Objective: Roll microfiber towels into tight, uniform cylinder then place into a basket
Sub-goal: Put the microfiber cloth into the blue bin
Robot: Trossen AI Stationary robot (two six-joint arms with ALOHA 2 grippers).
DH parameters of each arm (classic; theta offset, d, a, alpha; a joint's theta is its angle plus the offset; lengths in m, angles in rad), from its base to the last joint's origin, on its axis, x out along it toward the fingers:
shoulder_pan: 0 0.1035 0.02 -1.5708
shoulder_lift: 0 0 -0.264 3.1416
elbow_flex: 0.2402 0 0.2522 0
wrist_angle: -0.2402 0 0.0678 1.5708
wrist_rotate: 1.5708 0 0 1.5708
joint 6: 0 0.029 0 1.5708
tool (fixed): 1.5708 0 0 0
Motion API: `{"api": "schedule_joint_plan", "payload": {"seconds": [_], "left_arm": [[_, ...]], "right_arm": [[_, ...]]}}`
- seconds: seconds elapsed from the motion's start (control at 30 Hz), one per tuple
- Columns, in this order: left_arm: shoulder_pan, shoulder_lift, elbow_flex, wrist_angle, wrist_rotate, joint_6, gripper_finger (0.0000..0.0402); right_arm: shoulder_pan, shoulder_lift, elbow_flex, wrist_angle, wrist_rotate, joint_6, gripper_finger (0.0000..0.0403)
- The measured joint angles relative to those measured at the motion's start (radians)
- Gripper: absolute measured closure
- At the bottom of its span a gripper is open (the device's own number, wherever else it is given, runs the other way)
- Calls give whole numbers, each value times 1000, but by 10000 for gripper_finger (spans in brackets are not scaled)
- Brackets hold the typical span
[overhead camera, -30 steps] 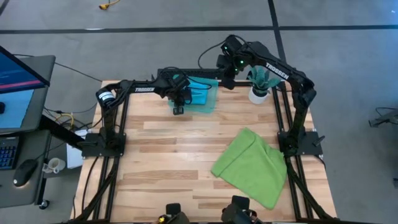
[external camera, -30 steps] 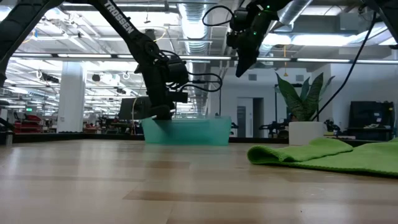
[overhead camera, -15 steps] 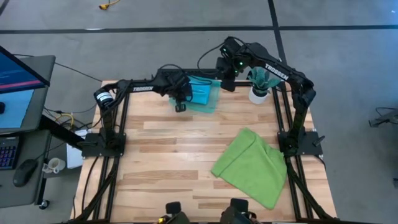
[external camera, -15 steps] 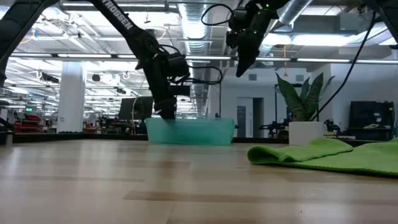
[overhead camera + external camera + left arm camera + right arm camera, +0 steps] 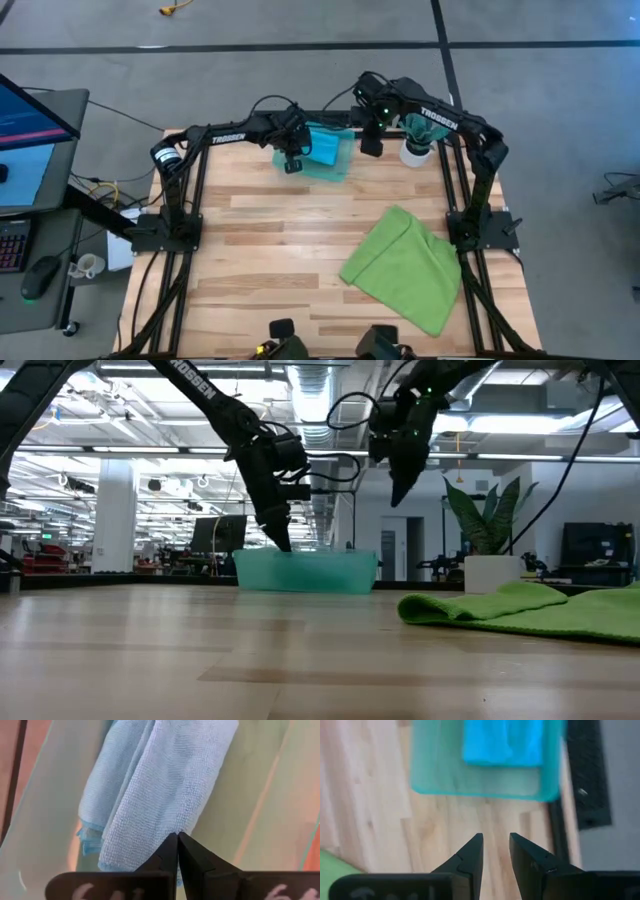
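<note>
Your left gripper hangs over the basket at the back of the table, fingers pinched tight together. In the left wrist view you're looking straight down on the blue towel, which lies loosely rolled on the basket floor by those closed fingertips; whether they touch the cloth you cannot tell from here. From table height the same gripper sits right above the basket's near-left rim.

Look at how that blue towel lies: its long axis runs from left to right, along the basket's longer span, tucked toward the basket's far side. It's a soft fold with one frayed edge showing, not a neat tube.

Your right gripper hovers high just beside the basket, between it and the white plant pot, fingers parted and empty. Its wrist camera sees the basket with the blue towel inside, well ahead of the fingertips.

The green towel lies spread flat at the front right of the table, well apart from both grippers, its long axis running diagonally from front right toward the centre
</note>
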Motion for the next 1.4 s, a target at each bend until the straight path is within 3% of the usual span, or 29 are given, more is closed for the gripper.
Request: {"api": "schedule_joint_plan", "payload": {"seconds": [0.13, 0.2, 0.43, 0.83, 1.1, 1.4], "left_arm": [[3, 1, 0, 17, 0, -14, 401], [11, 2, 0, 39, 0, -58, 401], [50, 3, 1, 91, 0, -157, 401], [73, 4, 1, 128, 0, -223, 401], [73, 4, 1, 134, 0, -247, 401], [73, 4, 1, 134, 0, -248, 401]], "right_arm": [[2, 0, -82, 102, -197, -70, 285], [6, 0, -134, 210, -239, -78, 285], [52, 0, -294, 488, -231, -124, 285], [119, 0, -456, 989, -211, 70, 285], [132, 39, -488, 1113, -208, 166, 285], [127, 145, -406, 1045, -149, 172, 285]]}}
